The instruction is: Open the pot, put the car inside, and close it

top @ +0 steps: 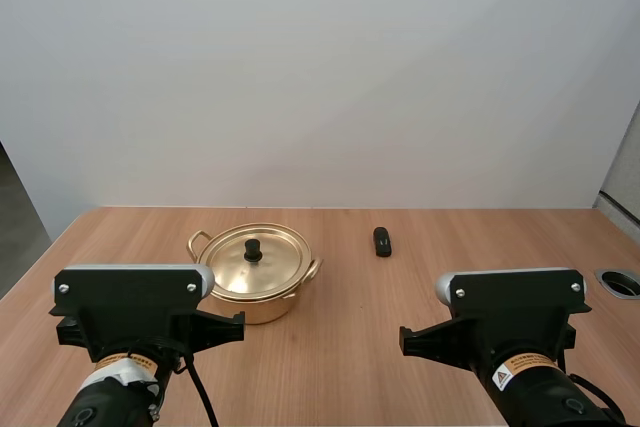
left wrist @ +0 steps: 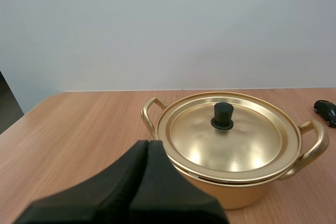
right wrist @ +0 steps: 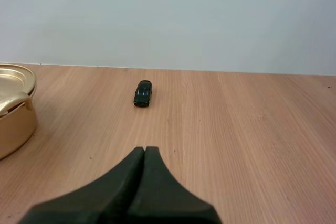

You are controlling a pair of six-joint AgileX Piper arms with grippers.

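Two broad stretches of bare desk point(top: 340, 357) lie around the pot point(top: 262, 305): one in front of it and one to its right. The car point(top: 381, 241) sits in the second, apart from the pot and slightly farther back. The pot's lid point(top: 275, 267) is on. Left jaws are pressed together, empty, just before the pot's near rim; right jaws likewise, well short of the car.

Gold two-handled pot point(top: 256, 292) with black-knobbed lid point(top: 254, 259) on, small dark car point(top: 382, 241) well apart on its right
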